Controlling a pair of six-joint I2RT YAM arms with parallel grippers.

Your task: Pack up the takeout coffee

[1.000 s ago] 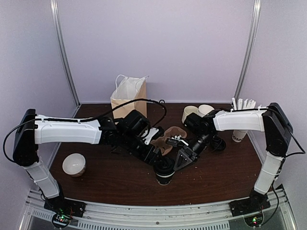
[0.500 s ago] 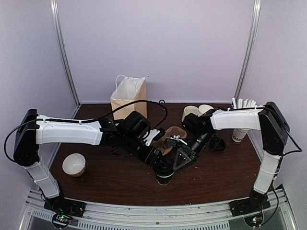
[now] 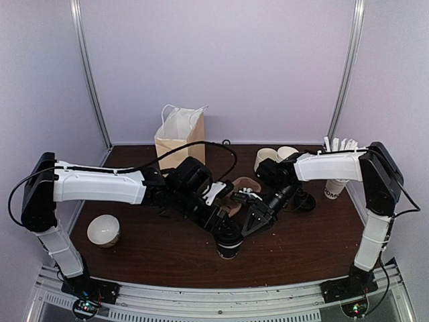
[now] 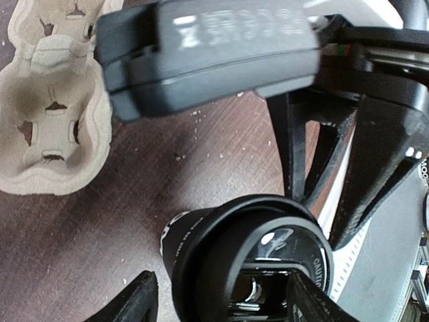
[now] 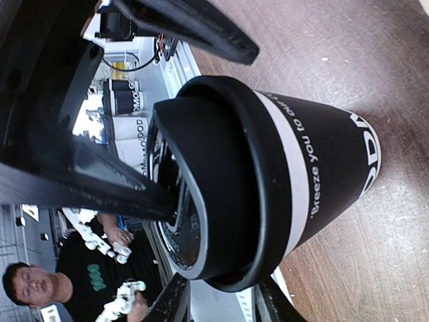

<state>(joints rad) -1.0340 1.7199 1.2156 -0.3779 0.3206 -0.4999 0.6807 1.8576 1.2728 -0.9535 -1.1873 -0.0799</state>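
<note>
The takeout coffee (image 3: 229,245) stands upright on the table near the front middle: a black lid, a white band and a black lower band with white lettering. My left gripper (image 3: 224,232) comes in from the left; in the left wrist view its open fingers (image 4: 137,305) straddle the lidded cup (image 4: 221,248), with a gap showing on the left side. My right gripper (image 3: 250,223) is at the cup's right. In the right wrist view its fingers (image 5: 175,302) stand apart with the lid's (image 5: 221,194) rim just beyond the gap between them.
A brown pulp cup carrier (image 3: 240,190) lies just behind the cup and also shows in the left wrist view (image 4: 53,127). A paper bag (image 3: 179,137) stands at the back. A white bowl (image 3: 103,230) sits front left. Empty paper cups (image 3: 267,158) and a cup of white sticks (image 3: 335,184) stand at the right.
My right gripper has closed somewhat beside the cup. My left gripper has edged closer over the lid. The cup has stayed in place.
</note>
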